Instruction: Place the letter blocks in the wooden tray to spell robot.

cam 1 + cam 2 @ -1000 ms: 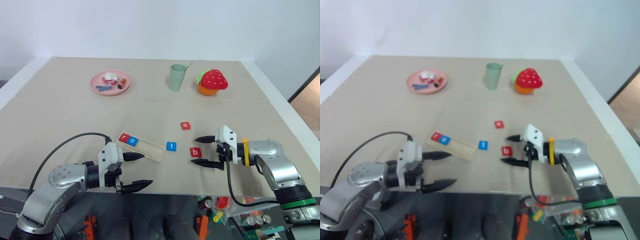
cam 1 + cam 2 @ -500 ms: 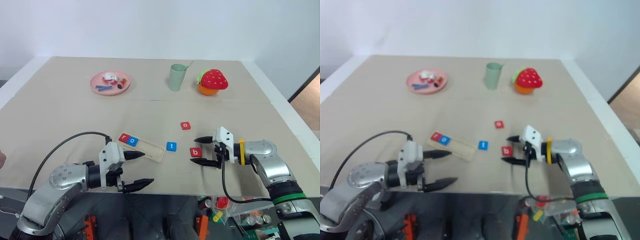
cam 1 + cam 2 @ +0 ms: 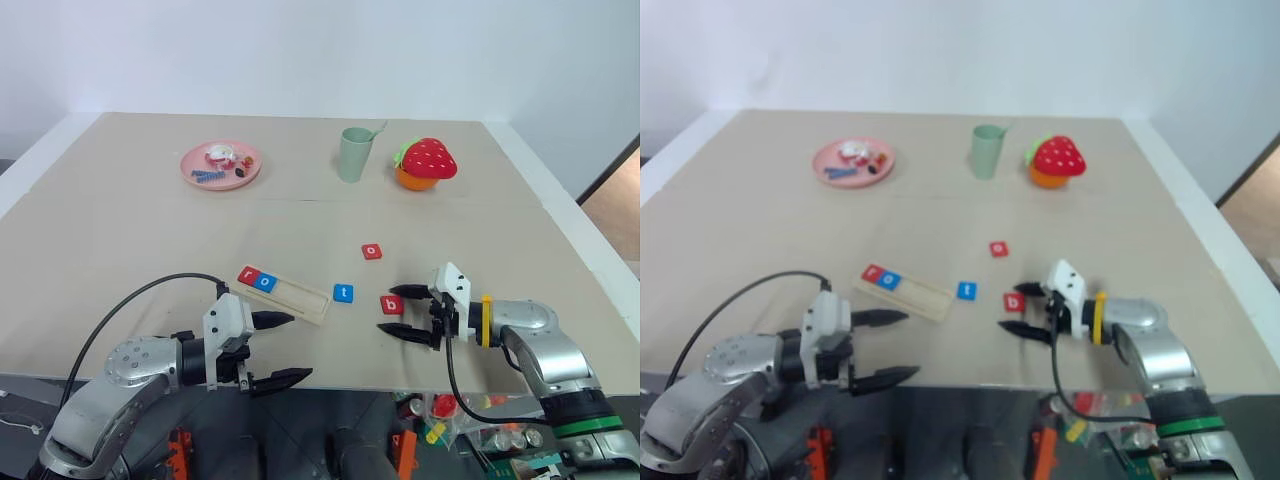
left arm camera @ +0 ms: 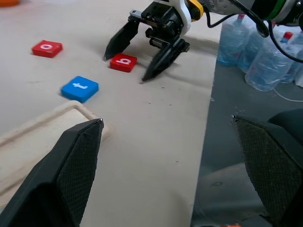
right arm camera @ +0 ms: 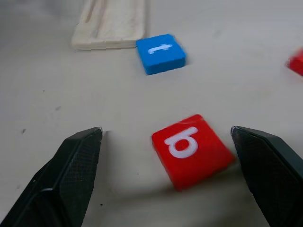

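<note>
Your right gripper [image 3: 403,311] is straddling the red b block [image 3: 391,305] with its fingers spread, not clamping it. Just left of b, the blue t block [image 3: 343,293] is sitting beside the wooden tray [image 3: 283,293], which is holding r and o. Your left gripper [image 3: 282,350] is hanging unclenched.

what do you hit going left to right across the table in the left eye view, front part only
left gripper → wooden tray holding red r block then blue o block → blue t block → red b block → right gripper, open around the b
</note>
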You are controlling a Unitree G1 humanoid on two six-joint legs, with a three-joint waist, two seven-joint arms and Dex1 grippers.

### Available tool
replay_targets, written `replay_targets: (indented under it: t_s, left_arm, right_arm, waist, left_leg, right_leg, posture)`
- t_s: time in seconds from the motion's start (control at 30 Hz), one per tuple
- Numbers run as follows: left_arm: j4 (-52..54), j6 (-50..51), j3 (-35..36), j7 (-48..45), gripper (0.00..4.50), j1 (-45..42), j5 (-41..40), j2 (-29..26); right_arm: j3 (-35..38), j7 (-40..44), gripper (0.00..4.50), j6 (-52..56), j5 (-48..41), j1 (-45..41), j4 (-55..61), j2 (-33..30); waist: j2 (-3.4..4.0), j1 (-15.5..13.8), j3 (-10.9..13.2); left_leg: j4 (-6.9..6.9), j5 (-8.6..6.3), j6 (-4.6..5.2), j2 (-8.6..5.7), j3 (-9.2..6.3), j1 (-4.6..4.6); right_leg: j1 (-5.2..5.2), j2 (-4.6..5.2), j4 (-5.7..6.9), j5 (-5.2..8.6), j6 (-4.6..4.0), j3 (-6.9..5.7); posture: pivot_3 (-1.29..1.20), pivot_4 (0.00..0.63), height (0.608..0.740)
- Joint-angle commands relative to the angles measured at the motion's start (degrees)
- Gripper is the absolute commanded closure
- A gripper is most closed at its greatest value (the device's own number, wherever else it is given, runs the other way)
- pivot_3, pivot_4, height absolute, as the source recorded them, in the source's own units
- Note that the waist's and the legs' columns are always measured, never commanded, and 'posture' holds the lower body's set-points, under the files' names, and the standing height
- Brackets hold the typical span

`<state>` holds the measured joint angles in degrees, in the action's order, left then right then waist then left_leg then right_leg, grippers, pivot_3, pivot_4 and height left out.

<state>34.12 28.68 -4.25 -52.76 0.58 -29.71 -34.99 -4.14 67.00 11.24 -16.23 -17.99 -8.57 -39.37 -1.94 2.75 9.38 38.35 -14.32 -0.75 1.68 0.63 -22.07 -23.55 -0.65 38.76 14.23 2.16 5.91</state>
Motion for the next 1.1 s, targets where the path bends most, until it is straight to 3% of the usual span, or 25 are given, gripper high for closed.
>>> replay_targets:
  t_s: [0.03,0.2,0.23,0.53,0.73,0.9,1.1]
  left_arm:
    - [-0.36,-1.82,-0.15,0.15,0.0,0.39,-0.02,0.2]
    - [-1.65,-2.82,-0.53,-0.38,0.0,0.18,-0.02,-0.01]
    - [-1.8,-2.88,-0.6,-0.44,0.0,0.09,-0.04,0.0]
    - [-2.79,-3.24,-0.9,-0.27,0.0,-0.41,-0.12,0.28]
    - [-2.86,-3.33,2.07,5.53,0.0,0.81,0.04,2.74]
    - [-2.57,-3.49,7.21,12.68,0.0,2.49,0.43,5.68]
    - [-3.54,-3.02,9.41,12.25,0.0,3.3,-0.61,3.98]
  right_arm:
    - [4.83,-6.55,1.44,4.32,-2.31,6.41,8.09,0.57]
    - [5.72,-10.9,3.23,7.67,-3.99,12.17,16.37,1.98]
    - [5.67,-11.45,3.32,7.99,-4.13,12.87,17.54,2.14]
    - [6.75,-17.28,3.32,10.77,-4.42,15.49,23.29,3.2]
    - [7.93,-29.04,3.32,23.73,-7.29,9.49,33.3,6.33]
    - [-1.79,-36.94,3.32,36.28,-8.92,-1.48,43.13,13.7]
    - [-12.68,-38.0,3.32,37.24,-4.71,-8.46,35.76,18.62]
  waist:
    - [-0.01,0.0,0.01]
    - [-0.02,0.02,0.02]
    - [-0.03,0.03,0.02]
    - [-0.09,0.02,0.09]
    - [-0.06,0.06,0.1]
    - [-0.11,0.36,0.1]
    - [-0.16,-0.07,0.07]
  left_leg:
    - [0.0,-0.01,-0.01,0.0,0.0,-0.01]
    - [-0.04,-0.01,-0.02,0.02,-0.01,-0.01]
    - [-0.05,-0.01,-0.02,0.03,-0.01,-0.01]
    - [-0.13,-0.02,-0.03,0.04,0.01,-0.1]
    - [-0.37,-0.02,-0.04,0.05,-0.01,-0.24]
    - [-0.48,-0.02,-0.07,0.13,-0.03,-0.49]
    - [-0.7,-0.02,-0.08,0.1,-0.24,-0.76]
  right_leg:
    - [-0.01,0.0,-0.01,0.0,0.0,0.0]
    - [-0.02,-0.01,-0.06,0.03,-0.03,-0.01]
    - [-0.03,-0.02,-0.06,0.03,-0.03,0.0]
    - [-0.05,-0.01,-0.3,0.03,-0.03,0.05]
    - [-0.17,0.0,-0.53,-0.04,0.06,0.11]
    - [-0.56,-0.12,-0.52,-0.37,0.35,0.22]
    - [-0.71,0.01,-0.59,-0.14,0.21,-0.13]
  posture:
    - [0.0,0.15,0.74]
    - [0.0,0.15,0.74]
    - [0.0,0.15,0.74]
    - [0.0,0.15,0.74]
    - [0.0,0.15,0.74]
    - [0.0,0.15,0.74]
    - [0.0,0.15,0.74]
